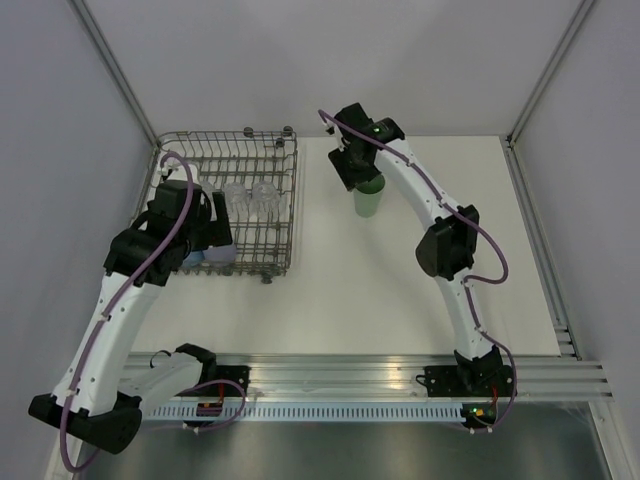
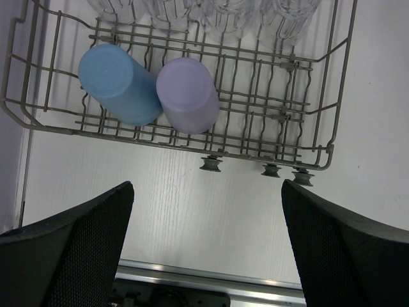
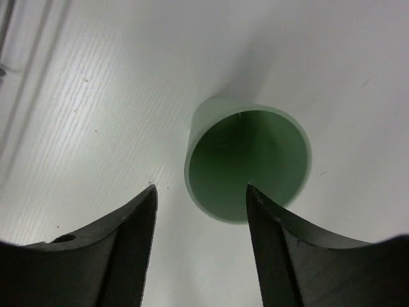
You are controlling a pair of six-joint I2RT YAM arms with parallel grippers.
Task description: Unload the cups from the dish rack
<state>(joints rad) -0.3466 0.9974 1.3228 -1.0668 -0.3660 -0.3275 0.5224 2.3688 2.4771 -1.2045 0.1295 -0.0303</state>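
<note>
The grey wire dish rack (image 1: 282,190) stands at the back left. In the left wrist view the rack (image 2: 275,109) holds a blue cup (image 2: 118,83) and a lavender cup (image 2: 188,94) lying side by side, with several clear cups (image 2: 223,13) behind them. The clear cups (image 1: 250,197) also show in the top view. My left gripper (image 2: 208,249) is open and empty, above the rack's near edge (image 1: 218,240). The pale green cup (image 3: 246,166) stands upright on the table (image 1: 368,200), mouth up. My right gripper (image 3: 201,188) is open just above its rim, not gripping it (image 1: 352,172).
White table (image 1: 400,290) with grey walls on the left, back and right. An aluminium rail (image 1: 350,370) runs along the near edge and also shows in the left wrist view (image 2: 211,275). The rack's small feet (image 2: 212,164) rest on the table.
</note>
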